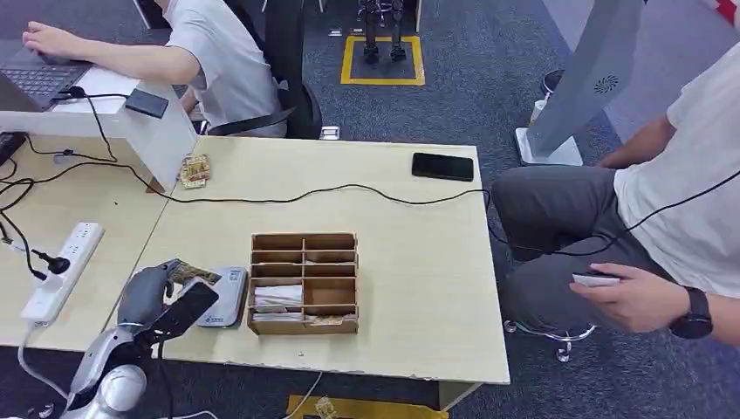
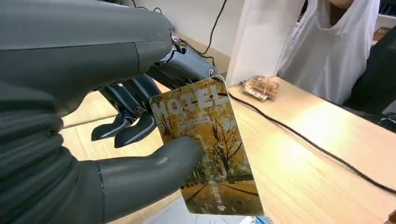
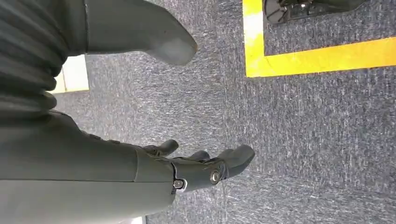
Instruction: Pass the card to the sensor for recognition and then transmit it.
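My left hand (image 1: 150, 292) pinches a yellow hotel card (image 2: 210, 149) printed with autumn trees between thumb and fingers. In the head view the card (image 1: 194, 274) pokes out toward the grey card sensor (image 1: 227, 295), a flat box lying on the table just left of the wooden organiser. The card hovers at the sensor's left edge; whether it touches I cannot tell. My right hand (image 3: 154, 116) hangs over the carpet, fingers apart, holding nothing.
A wooden compartment organiser (image 1: 304, 282) with cards stands right of the sensor. A black cable (image 1: 288, 197) crosses the table; a phone (image 1: 442, 166) lies at the far right. A power strip (image 1: 63, 269) is on the left. A seated person (image 1: 650, 236) at right holds a white card (image 1: 595, 280).
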You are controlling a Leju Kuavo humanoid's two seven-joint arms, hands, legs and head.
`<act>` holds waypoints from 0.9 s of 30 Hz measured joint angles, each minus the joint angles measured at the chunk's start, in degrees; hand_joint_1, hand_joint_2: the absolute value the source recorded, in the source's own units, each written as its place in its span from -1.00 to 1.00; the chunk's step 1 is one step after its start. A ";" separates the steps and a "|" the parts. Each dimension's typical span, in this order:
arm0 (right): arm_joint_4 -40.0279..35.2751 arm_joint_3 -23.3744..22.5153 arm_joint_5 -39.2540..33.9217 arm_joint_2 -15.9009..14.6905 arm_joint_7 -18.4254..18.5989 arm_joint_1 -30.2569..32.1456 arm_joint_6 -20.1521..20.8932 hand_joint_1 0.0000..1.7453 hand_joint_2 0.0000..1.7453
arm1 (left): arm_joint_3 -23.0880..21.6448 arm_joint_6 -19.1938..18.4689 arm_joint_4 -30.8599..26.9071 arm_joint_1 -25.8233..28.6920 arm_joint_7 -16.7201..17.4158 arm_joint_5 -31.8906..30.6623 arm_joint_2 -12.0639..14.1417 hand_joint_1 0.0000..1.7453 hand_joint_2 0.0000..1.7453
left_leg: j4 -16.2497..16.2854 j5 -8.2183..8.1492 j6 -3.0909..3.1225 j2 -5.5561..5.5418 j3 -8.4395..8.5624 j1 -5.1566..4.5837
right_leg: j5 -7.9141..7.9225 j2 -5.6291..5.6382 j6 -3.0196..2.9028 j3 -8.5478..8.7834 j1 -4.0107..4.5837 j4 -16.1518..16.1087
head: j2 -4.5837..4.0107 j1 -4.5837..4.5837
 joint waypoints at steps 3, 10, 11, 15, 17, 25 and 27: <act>-0.04 0.00 0.00 0.00 0.00 0.00 0.00 -1.00 1.00 | 0.00 0.00 0.02 0.19 0.00 -0.07 0.00 1.00 1.00 | 0.00 0.00 0.00 0.00 0.00 0.00 | 0.00 0.00 0.00 0.00 0.00 0.00 | 0.00 0.00; -0.22 0.02 0.00 0.04 0.00 0.00 -0.02 -1.00 1.00 | 0.00 0.02 0.09 0.45 0.52 -1.59 -0.09 1.00 1.00 | 0.00 0.00 0.00 0.00 0.01 0.00 | 0.00 0.00 0.00 0.00 0.00 0.00 | 0.00 0.00; -0.22 0.04 0.00 0.09 0.00 0.00 -0.02 -1.00 1.00 | 0.00 0.07 0.20 0.44 0.77 -2.28 -0.15 1.00 1.00 | 0.00 0.00 0.00 0.00 0.01 0.00 | 0.00 0.00 0.00 0.00 0.00 0.00 | 0.00 0.00; -0.17 0.17 0.00 0.15 -0.11 -0.05 -0.17 -1.00 1.00 | 0.00 0.46 0.98 0.41 1.38 -4.48 -0.72 1.00 1.00 | 0.00 0.00 0.00 0.00 0.01 0.00 | 0.00 0.00 0.00 0.00 0.00 0.00 | 0.00 0.00; 0.09 0.31 0.02 0.13 -0.13 -0.08 -0.55 -1.00 1.00 | -0.07 0.55 1.62 0.42 1.81 -5.38 -0.98 1.00 1.00 | 0.00 0.00 0.00 0.00 0.01 0.00 | 0.00 0.00 0.00 0.00 0.00 0.00 | 0.00 0.00; 1.05 0.87 0.02 0.13 0.00 -0.11 -1.40 -1.00 1.00 | -0.79 2.80 4.26 0.46 3.10 -8.72 -2.19 1.00 1.00 | 0.00 0.00 0.00 0.00 0.01 -0.01 | 0.00 0.00 0.00 0.01 -0.01 0.00 | 0.00 0.00; 1.22 1.11 0.02 0.13 0.00 -0.10 -1.40 -1.00 1.00 | -0.87 3.28 4.81 0.44 3.23 -9.01 -2.45 1.00 1.00 | 0.00 0.00 0.00 0.00 0.02 -0.01 | 0.00 0.00 0.00 0.01 -0.01 0.00 | 0.00 0.00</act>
